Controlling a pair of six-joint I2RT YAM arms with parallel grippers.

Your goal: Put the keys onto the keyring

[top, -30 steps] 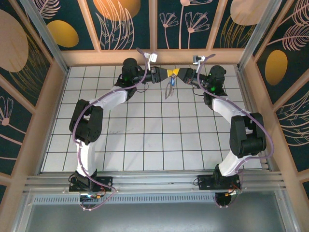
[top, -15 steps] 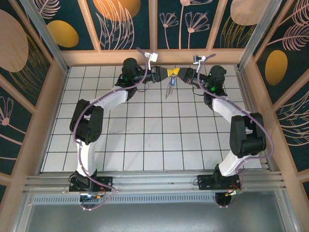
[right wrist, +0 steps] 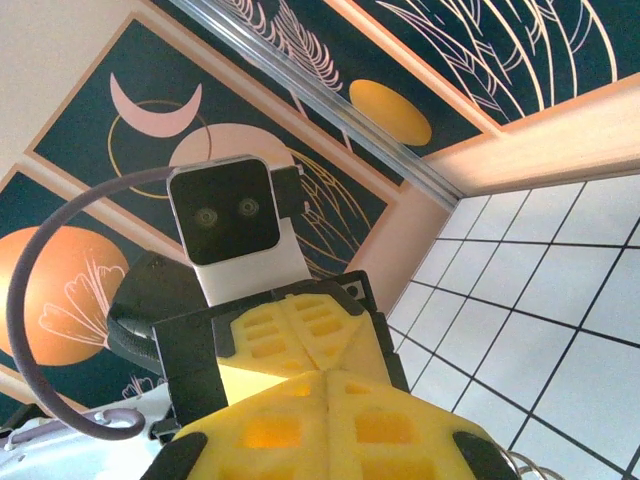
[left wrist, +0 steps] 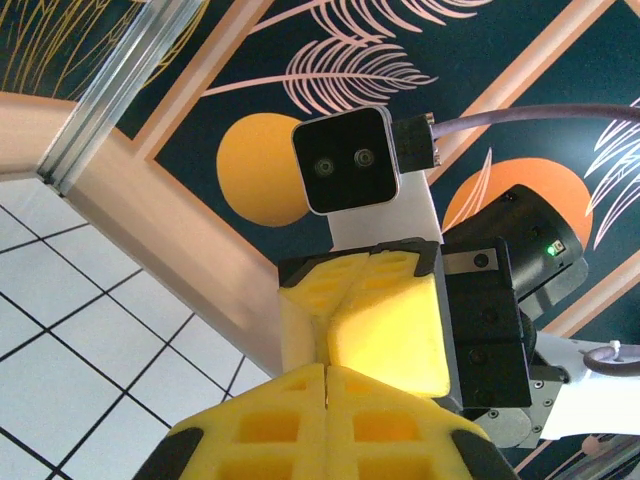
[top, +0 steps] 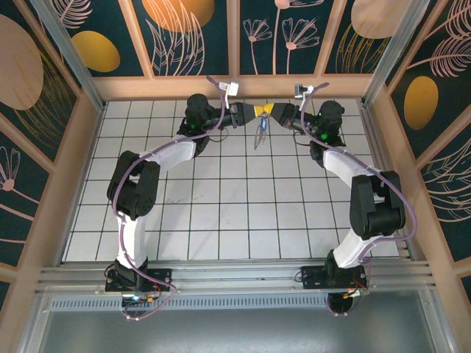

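Where left gripper [top: 255,112] and right gripper [top: 268,110] meet tip-to-tip, both fully closed, one keyring [top: 259,135] dangles beneath, its holder unclear.

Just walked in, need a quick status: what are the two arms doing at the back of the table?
Both arms reach to the far edge of the table. The left end effector and right end effector meet tip to tip, both shut. The keyring dangles just below that meeting point, above the tiles. It is too small to tell which side grips it, or whether the key is on the ring.
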